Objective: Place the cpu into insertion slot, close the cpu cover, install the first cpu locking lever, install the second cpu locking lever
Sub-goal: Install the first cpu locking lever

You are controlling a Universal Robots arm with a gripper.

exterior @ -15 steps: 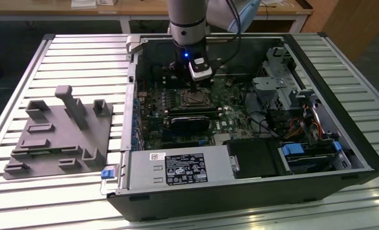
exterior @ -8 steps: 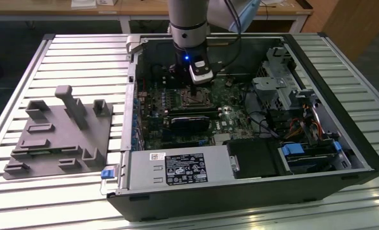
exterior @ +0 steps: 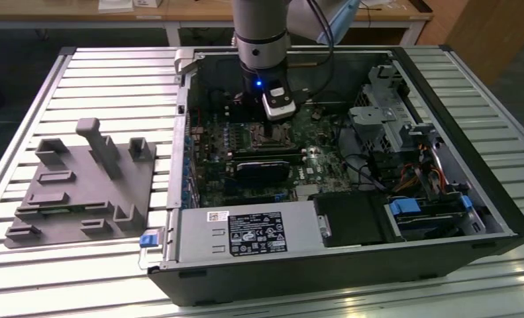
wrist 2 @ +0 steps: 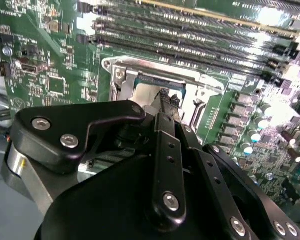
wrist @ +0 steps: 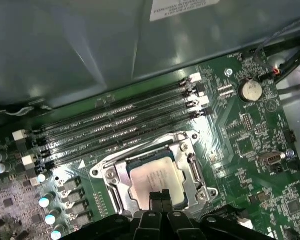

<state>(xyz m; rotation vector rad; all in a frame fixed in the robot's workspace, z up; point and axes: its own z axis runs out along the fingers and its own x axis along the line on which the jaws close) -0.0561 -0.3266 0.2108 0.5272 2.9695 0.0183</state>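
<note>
Surface, exterior view: a slatted metal table (exterior: 103, 73) carries an open computer case (exterior: 350, 218); wooden benches stand across the top of the frame.
Left of frame, exterior view: a grey holder block (exterior: 81, 189) with upright pegs lies on the slats, apart from the case.
Arm, exterior view: the arm (exterior: 262, 40) comes down from top centre, and the gripper (exterior: 277, 116) hangs low over the green circuit board (exterior: 244, 149), just above the insertion slot (exterior: 263, 136).
Lower centre, exterior view: a labelled silver power supply (exterior: 244, 233) fills the case's near side.
Socket, second wrist view: the insertion slot (wrist 2: 160, 85) sits centre frame below the long memory slots (wrist 2: 190, 30); its shiny metal frame shows around a pale face.
Fingers, second wrist view: the black fingertips (wrist 2: 166, 100) are pressed together, their tips right at the socket; I cannot tell whether they touch it.
Chip, first wrist view: the cpu (wrist: 155, 179) is a flat, dull silvery square, lying seated in the insertion slot (wrist: 121, 165) at lower centre.
Frame, first wrist view: the cpu cover (wrist: 190, 170) is a bright metal frame lying down around the chip.
Gripper, first wrist view: the gripper (wrist: 160, 197) rises from the bottom edge, its closed tip over the chip's near edge.
</note>
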